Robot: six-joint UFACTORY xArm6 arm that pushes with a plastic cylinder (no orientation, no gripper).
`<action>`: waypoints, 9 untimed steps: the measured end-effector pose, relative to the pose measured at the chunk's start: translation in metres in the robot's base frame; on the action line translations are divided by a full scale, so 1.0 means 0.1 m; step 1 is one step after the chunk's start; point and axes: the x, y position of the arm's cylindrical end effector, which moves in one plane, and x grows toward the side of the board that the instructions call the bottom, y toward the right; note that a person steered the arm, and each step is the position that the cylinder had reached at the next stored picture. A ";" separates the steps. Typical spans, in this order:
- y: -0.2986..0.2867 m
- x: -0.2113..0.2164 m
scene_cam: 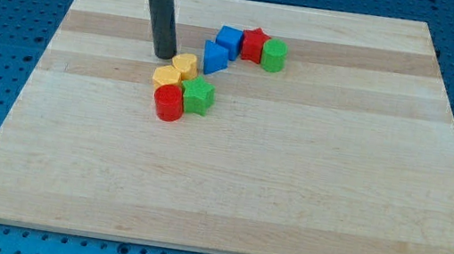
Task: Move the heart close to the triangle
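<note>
My tip: my tip (164,55) sat on the table at the end of the dark rod, just to the view's left of the yellow heart, very near it; I could not tell if they touched
Gripper: the arm had no gripper, only the rod, so there was nothing spread or pinched to tell
Yellow heart: the yellow heart (185,66) lay near the middle of the view's top half, between my tip and the blue triangle
Blue triangle: the blue triangle (215,58) stood just to the view's right of the yellow heart, very close, with a thin gap or none, I could not tell which
Yellow block: a flat yellow block (166,76) lay just below the heart, touching it
Red round block: a red round block (168,103) stood below the yellow block, touching the green star
Green star: the green star (199,96) was to the view's right of the red round block
Blue cube: a blue cube (229,39) sat just above the triangle
Red star: a red star (253,44) sat between the blue cube and a green round block (274,56)
Table: the table (291,182) was light wood
</note>
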 end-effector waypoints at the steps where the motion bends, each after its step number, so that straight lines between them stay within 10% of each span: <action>1: -0.02 0.04; 9: 0.39 0.62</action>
